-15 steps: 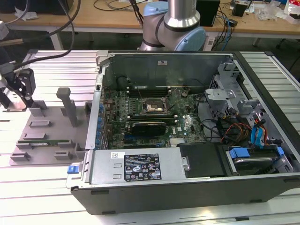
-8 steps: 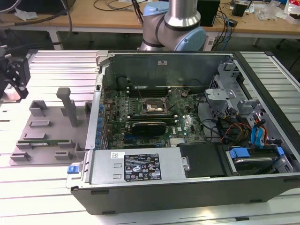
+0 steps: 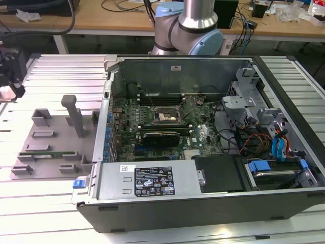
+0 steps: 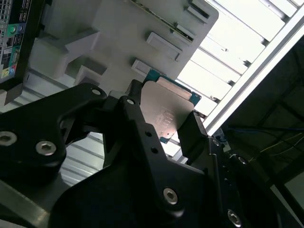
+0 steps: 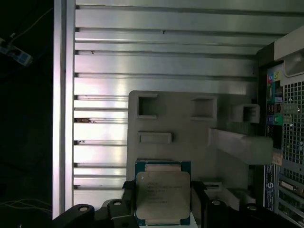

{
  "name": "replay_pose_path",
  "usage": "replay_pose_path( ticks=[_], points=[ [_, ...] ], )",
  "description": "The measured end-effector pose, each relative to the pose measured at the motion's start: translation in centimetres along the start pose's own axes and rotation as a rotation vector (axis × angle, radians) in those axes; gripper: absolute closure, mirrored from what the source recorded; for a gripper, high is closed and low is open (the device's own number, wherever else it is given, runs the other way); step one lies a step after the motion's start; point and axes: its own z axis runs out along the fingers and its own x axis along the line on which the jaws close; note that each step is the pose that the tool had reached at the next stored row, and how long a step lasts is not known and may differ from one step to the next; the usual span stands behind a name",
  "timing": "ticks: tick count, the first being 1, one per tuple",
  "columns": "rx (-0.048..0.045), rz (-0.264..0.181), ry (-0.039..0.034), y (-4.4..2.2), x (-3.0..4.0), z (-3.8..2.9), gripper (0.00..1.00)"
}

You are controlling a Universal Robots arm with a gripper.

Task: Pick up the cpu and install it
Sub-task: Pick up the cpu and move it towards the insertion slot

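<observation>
Cpu point(image 5: 163, 195) is clamped by two opposite edges in gripper point(image 5: 163, 203), closed to chip width; judged light, stiff, fragile underneath, w/ slick metal top.

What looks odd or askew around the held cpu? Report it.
Nothing stands out. In the first wrist view the cpu sits squarely between the fingers of the gripper, flat, with the grey tray behind it.

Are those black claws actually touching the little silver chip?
Touching. In the second wrist view the gripper has its jaws pressed against opposite edges of the cpu, with no gap showing on either side.
</observation>
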Motion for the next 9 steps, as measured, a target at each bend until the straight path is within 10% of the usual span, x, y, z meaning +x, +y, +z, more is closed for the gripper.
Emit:
replay_pose_path(
  ticks=[9],
  points=[
    [0.0,0.0,0.0,0.07,-0.07,-2.38,0.45]
  ],
)
